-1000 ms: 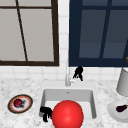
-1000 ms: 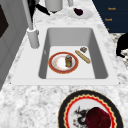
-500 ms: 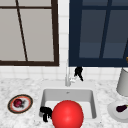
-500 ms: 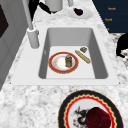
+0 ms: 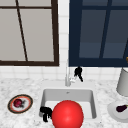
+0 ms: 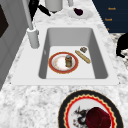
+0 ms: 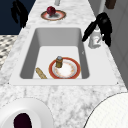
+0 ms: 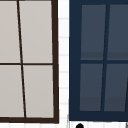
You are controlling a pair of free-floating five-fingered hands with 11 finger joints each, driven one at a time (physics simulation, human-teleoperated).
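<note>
My right hand (image 5: pixel 78 72) hovers just right of the faucet (image 5: pixel 67 78) behind the sink, fingers relaxed and hanging; it is also beside the faucet (image 7: pixel 94 40) as the hand (image 7: pixel 102 25) in the right side view and the hand (image 6: pixel 33 6) in the left side view. My left hand (image 5: pixel 46 113) hangs open in front of the counter, short of the sink, holding nothing, also the hand (image 6: pixel 122 43) at the frame's right edge. In the sink (image 6: pixel 100 57) lies a red-rimmed plate (image 6: pixel 57 63) bearing a small jar (image 6: pixel 68 60). A bread stick (image 6: pixel 82 56) and a small brown piece (image 6: pixel 83 49) lie beside it.
A big red ball (image 5: pixel 67 115) covers the sink's front in the front view. On the left counter sits a patterned plate (image 5: pixel 11 106) with a dark red fruit (image 5: pixel 18 103). To the right stand a grey canister (image 5: pixel 123 82) and a white plate (image 5: pixel 112 111) with an eggplant (image 5: pixel 121 108).
</note>
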